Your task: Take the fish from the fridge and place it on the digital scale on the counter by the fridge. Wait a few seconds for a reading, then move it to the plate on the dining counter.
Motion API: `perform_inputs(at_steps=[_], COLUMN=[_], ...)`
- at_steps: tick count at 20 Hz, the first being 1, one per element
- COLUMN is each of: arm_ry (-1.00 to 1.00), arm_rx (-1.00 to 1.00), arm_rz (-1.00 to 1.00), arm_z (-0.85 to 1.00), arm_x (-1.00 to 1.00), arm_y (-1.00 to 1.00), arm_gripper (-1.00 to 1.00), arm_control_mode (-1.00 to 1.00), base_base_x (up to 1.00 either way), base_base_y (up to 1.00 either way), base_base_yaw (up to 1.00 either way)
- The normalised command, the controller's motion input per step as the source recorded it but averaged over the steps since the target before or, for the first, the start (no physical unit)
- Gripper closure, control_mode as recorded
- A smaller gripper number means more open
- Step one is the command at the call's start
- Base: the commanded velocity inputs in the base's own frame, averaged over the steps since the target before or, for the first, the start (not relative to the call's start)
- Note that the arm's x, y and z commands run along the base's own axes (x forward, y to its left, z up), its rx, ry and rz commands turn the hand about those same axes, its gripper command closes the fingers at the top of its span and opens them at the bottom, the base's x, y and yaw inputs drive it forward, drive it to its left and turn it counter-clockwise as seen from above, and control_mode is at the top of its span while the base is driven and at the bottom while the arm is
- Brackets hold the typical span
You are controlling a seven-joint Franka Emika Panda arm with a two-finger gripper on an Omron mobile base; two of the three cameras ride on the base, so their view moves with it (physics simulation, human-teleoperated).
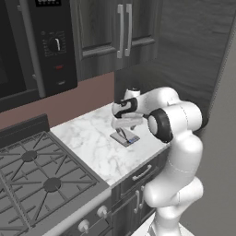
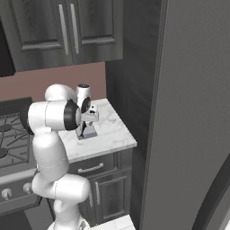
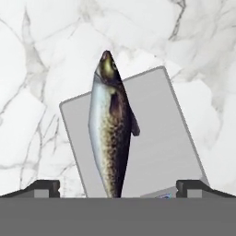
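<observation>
The fish lies lengthwise on the digital scale, a flat grey slab on the marble counter. In the hand view its head points to the top and its tail runs down between my fingertips. My gripper hovers just above it, open, with both fingertips standing well clear of the fish's sides. From the left base view the gripper points down over the scale, where the fish shows as a thin dark line. The right base view has the gripper over the scale, beside the fridge.
A gas stove adjoins the counter on the left, with a microwave above it. Dark wall cabinets hang over the counter. A dark side panel closes the counter's right end against the fridge.
</observation>
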Motion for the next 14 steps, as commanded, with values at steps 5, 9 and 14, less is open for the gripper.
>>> perform_inputs(at_steps=[5, 9, 14], arm_ry=[0.03, 0.03, 0.02], arm_rx=[0.0, 0.0, 0.0], arm_rz=[0.0, 0.0, 0.0], arm_z=[-0.15, -0.18, -0.26], arm_x=[0.36, 0.04, 0.0], arm_y=[0.14, 0.12, 0.01], arm_gripper=[-1.0, -1.0, -1.0], arm_control_mode=[-1.0, -1.0, -1.0], base_base_x=[0.0, 0.0, 0.0], base_base_y=[0.0, 0.0, 0.0], base_base_yaw=[0.0, 0.0, 0.0])
